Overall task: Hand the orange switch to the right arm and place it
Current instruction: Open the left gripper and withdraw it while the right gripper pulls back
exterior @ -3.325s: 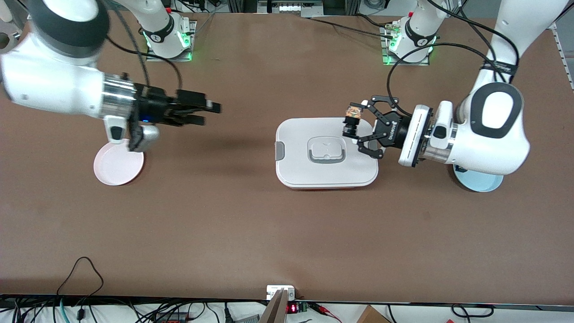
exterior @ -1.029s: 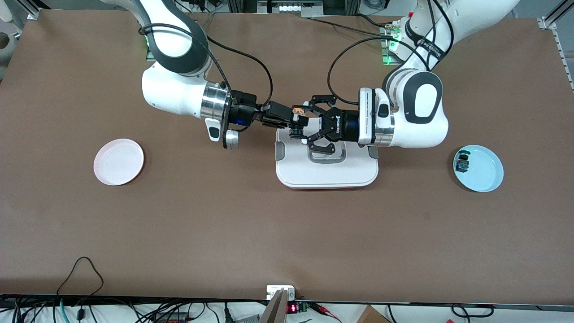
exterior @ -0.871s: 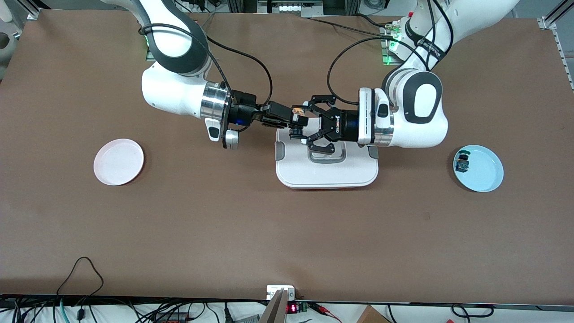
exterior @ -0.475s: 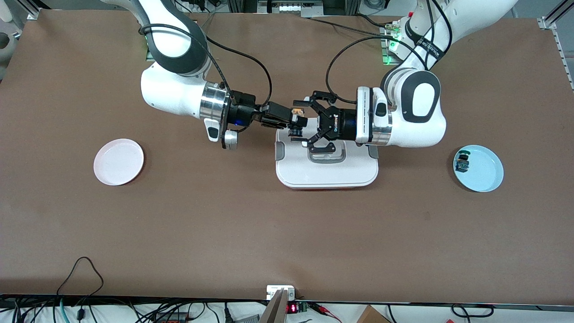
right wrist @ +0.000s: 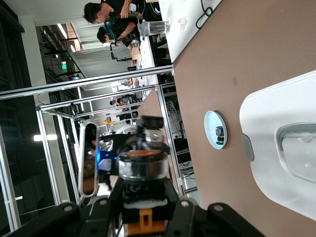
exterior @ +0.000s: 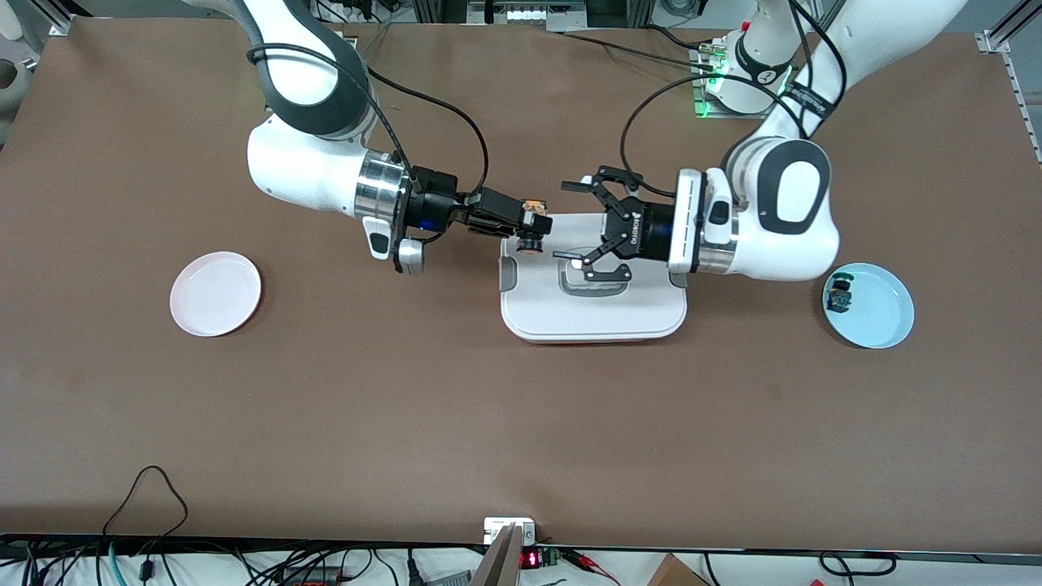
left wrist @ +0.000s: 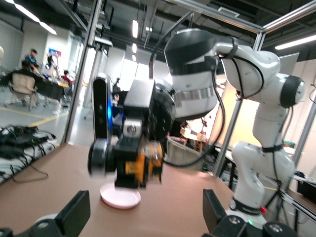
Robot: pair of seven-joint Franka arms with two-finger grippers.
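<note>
Front view — orange switch (exterior: 533, 207) now in right pincer (exterior: 531, 221) alone — left pincer (exterior: 575, 222) wide, withdrawn.

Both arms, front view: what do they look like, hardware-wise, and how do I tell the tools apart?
Both are glossy white with dark grey joint caps and loose black cables. The right arm has a shiny silver wrist band and a blocky black tool, the right gripper, showing a blue light. The left arm has a white ribbed wrist flange and the left gripper, skeletal black linkage fingers with white lettering.
</note>
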